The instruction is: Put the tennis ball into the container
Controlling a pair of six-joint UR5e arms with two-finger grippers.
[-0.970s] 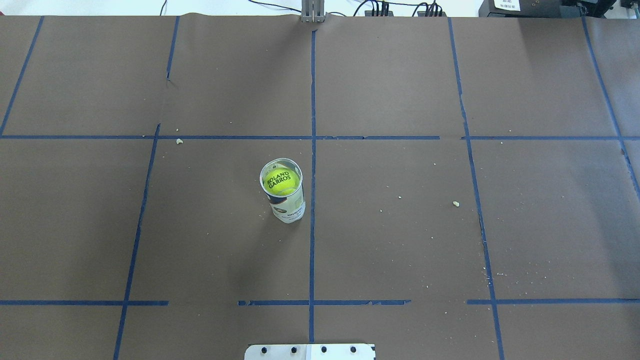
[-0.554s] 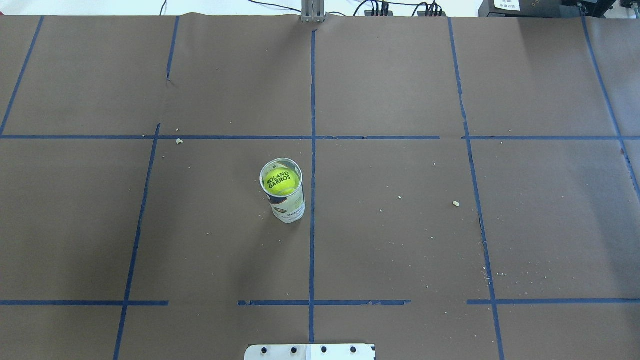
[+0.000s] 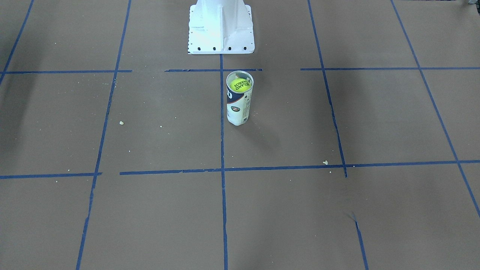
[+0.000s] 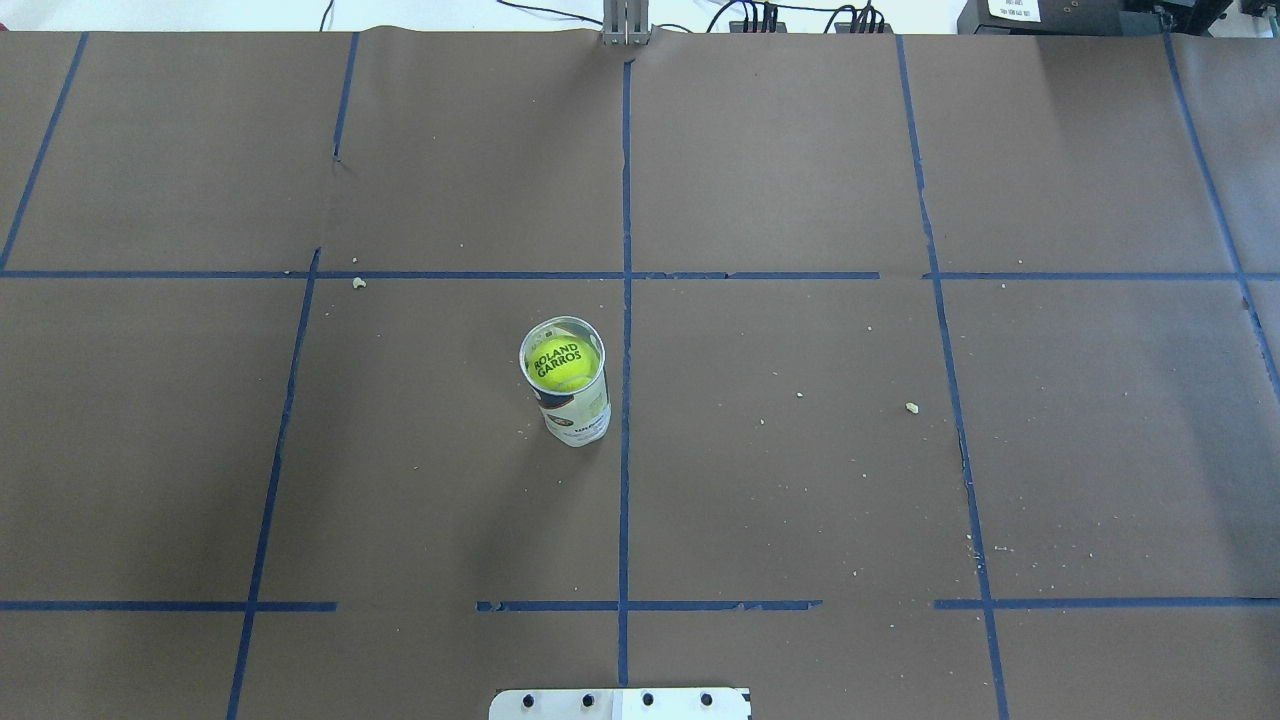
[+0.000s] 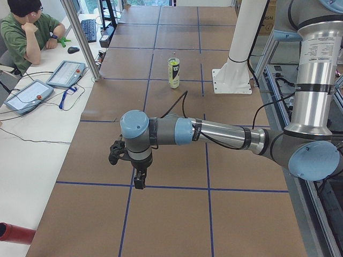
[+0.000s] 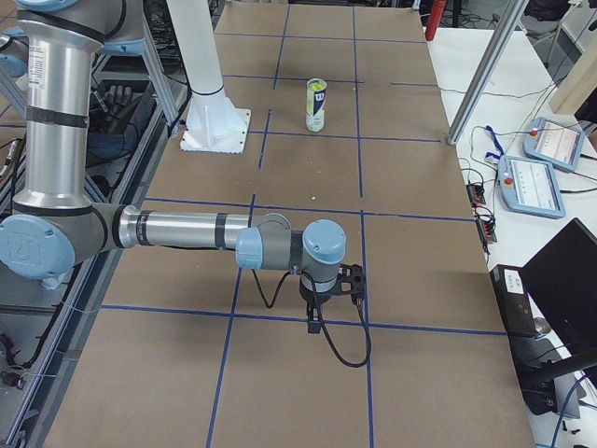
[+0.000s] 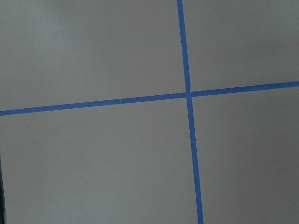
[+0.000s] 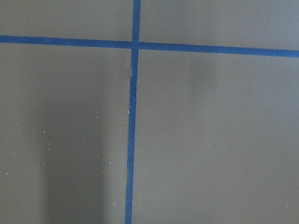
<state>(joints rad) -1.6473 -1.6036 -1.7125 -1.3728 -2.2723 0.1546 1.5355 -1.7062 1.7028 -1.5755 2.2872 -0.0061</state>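
Observation:
The tennis ball [image 4: 564, 362] is yellow-green with dark lettering and sits inside the mouth of the container [image 4: 577, 412]. This clear can with a white and navy label stands upright near the table's middle line. The front view shows the ball [image 3: 240, 84] just below the can's [image 3: 237, 109] rim. Both arms are far from the can. The left gripper [image 5: 139, 181] hangs over the table's left end and the right gripper [image 6: 314, 319] over its right end. Only the side views show them, so I cannot tell whether either is open or shut. Both wrist views show only brown paper and blue tape.
The white metal pedestal [image 3: 221, 27] stands just behind the can on the robot's side. Small crumbs [image 4: 911, 407] dot the brown table paper. A seated person [image 5: 25, 33] and tablets [image 5: 65, 73] are beside the table's far edge.

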